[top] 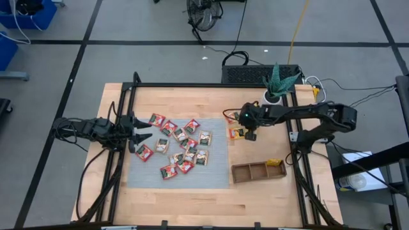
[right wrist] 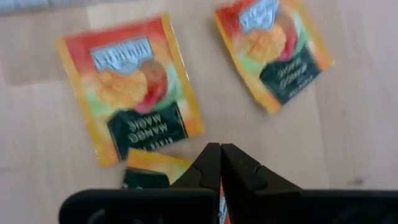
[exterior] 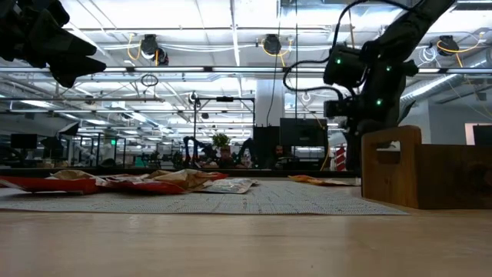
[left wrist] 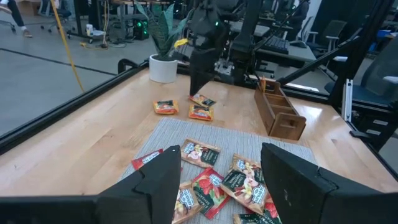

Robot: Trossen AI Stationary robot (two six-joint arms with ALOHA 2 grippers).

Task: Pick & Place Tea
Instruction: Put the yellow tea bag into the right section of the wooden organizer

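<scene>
Overhead, the right gripper [top: 250, 135] hangs low over the bare wood just off the right edge of the grey mat [top: 217, 172], its fingers pressed together; the right wrist view shows the closed tips [right wrist: 220, 163] above a yellow-orange sachet [right wrist: 148, 168], but whether that sachet is pinched between them cannot be told. Two more yellow-orange sachets [right wrist: 132, 87] lie flat on the table beside it, one nearer the mat [right wrist: 273, 51].

Toward the front right of the table sits the brown wooden tray [top: 258, 171], three compartments in a row. One yellow-orange sachet [top: 275, 163] rests at the tray's right end, at its rim; the pictures do not settle whether it lies fully inside the compartment. The other two compartments show only bare wood.

Most of the tea remains on the mat: a loose cluster of red, white and green sachets [top: 181, 148], some overlapping, spread across its left and middle parts.

At the mat's left edge, the left gripper [top: 142, 128] is raised clear of the table with its jaws apart and nothing between them.

A potted plant [top: 276, 86] stands at the table's far right corner, well apart from the tray.
</scene>
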